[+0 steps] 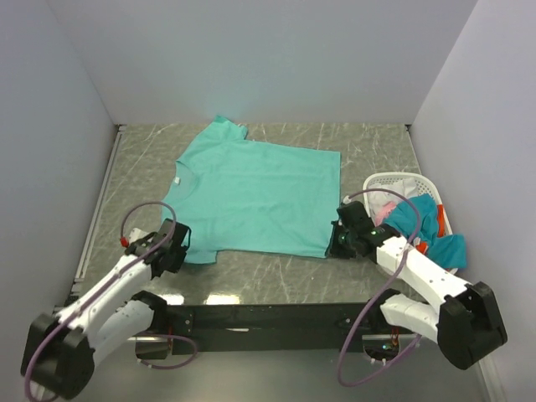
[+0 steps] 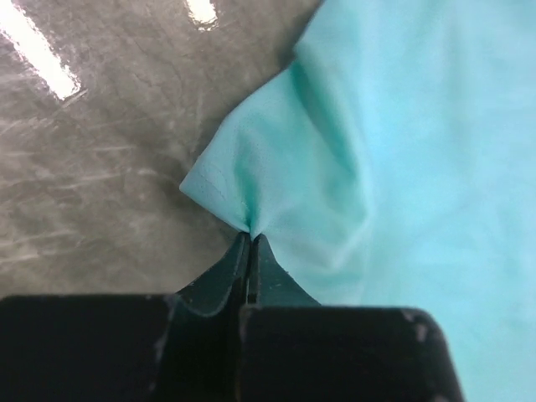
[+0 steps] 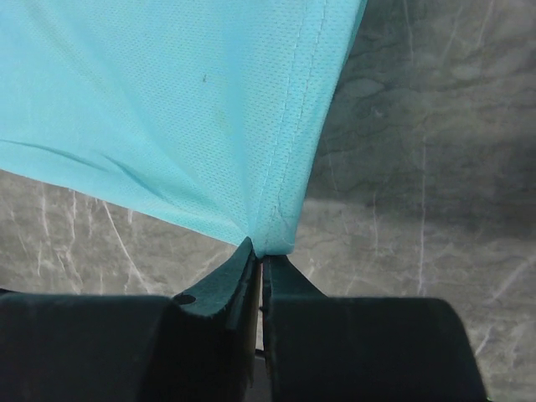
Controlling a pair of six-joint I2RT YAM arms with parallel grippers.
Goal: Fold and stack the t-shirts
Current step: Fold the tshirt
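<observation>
A teal-green t-shirt [image 1: 255, 194] lies spread flat on the grey marbled table, collar to the left. My left gripper [image 1: 180, 243] is shut on the shirt's near-left sleeve; in the left wrist view the cloth [image 2: 276, 167] bunches into the closed tips [image 2: 250, 237]. My right gripper [image 1: 339, 239] is shut on the shirt's near-right hem corner; in the right wrist view the hemmed corner [image 3: 276, 201] is pinched at the tips [image 3: 262, 251] and lifted a little off the table. Other t-shirts, blue-teal [image 1: 423, 222], orange-red [image 1: 441, 216] and pale pink [image 1: 383, 205], are heaped in the basket.
A white lattice laundry basket [image 1: 394, 180] stands at the right edge of the table, close behind my right arm. White walls enclose the table on the left, back and right. A black rail [image 1: 268, 316] runs along the near edge.
</observation>
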